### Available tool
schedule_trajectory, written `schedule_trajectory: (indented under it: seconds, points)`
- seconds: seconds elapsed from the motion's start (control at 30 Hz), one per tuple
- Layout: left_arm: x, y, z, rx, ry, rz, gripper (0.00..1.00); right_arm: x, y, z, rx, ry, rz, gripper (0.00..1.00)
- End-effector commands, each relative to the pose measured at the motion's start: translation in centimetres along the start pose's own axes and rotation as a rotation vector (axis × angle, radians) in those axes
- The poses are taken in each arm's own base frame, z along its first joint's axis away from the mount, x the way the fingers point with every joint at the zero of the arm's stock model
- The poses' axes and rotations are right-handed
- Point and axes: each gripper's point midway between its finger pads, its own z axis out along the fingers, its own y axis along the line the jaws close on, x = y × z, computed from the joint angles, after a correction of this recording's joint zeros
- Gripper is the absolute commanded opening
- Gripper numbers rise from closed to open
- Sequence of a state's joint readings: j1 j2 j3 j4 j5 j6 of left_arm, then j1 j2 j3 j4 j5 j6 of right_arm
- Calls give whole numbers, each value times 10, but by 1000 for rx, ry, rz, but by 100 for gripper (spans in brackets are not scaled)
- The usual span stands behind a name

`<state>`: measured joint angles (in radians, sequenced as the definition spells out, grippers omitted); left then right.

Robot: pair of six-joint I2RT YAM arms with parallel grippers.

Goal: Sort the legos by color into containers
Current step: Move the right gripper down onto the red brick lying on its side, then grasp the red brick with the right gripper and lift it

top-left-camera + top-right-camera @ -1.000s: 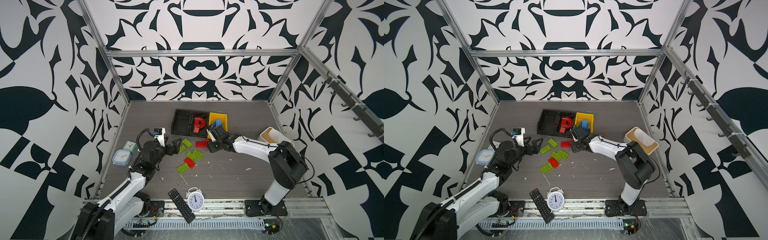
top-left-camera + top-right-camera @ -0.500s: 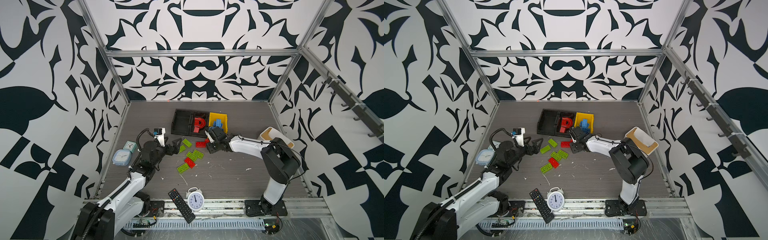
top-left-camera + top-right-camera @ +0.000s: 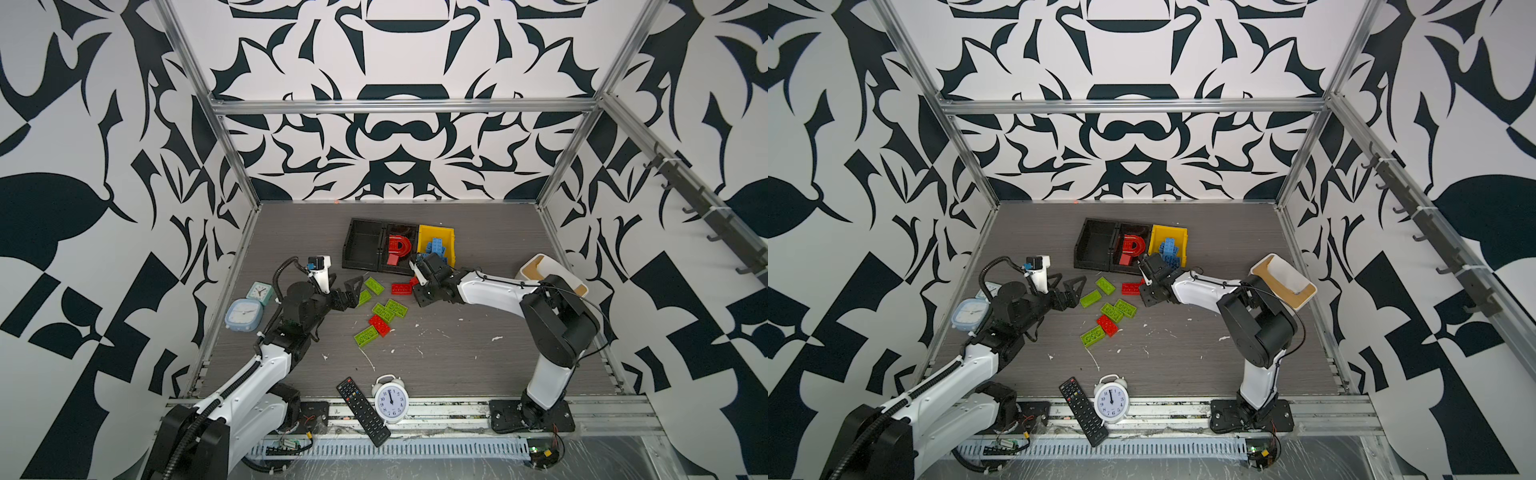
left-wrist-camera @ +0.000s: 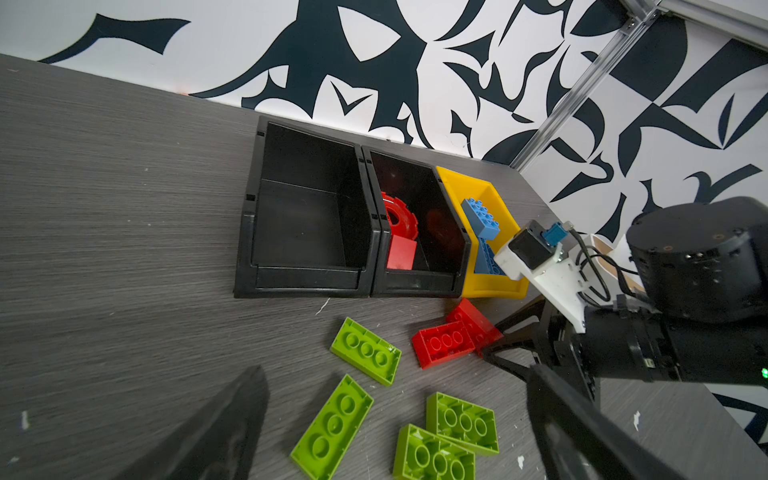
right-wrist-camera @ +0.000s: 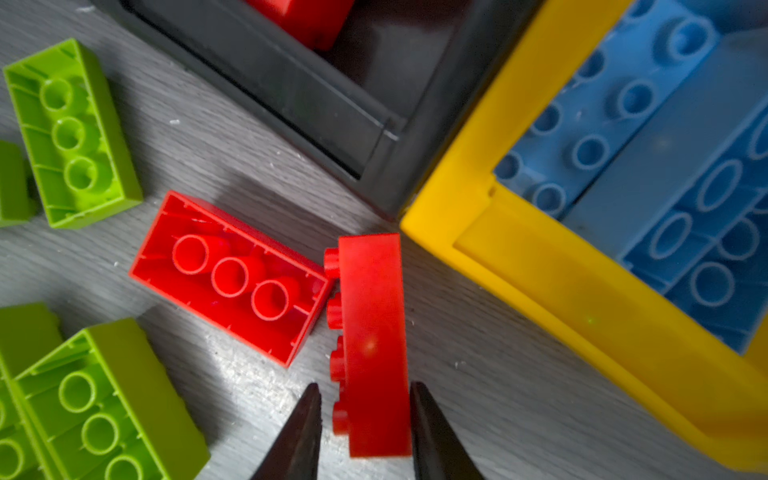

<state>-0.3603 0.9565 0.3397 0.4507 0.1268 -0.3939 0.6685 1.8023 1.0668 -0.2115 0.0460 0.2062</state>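
Grey woodgrain tabletop, studded plastic legos

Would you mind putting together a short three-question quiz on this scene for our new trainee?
1. True or false: every green brick lies on the table.
2. Which bin holds the blue bricks? A left black; B middle black; C yellow bin.
3. Fill in: the right gripper has its fingertips either side of a ___ brick.
Key: 1 true; 2 C; 3 red.
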Motion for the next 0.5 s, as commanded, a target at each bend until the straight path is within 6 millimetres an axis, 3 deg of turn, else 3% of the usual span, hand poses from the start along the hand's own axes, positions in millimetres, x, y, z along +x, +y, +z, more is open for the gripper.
schedule_trajectory:
  seconds: [0.0, 0.47]
  points:
    - [-3, 0, -1, -3, -12, 3, 100, -16, 4, -7, -8, -43, -7, 36]
    - [-3, -1, -1, -2, -12, 2, 100, -10, 3, -4, -5, -28, -5, 29]
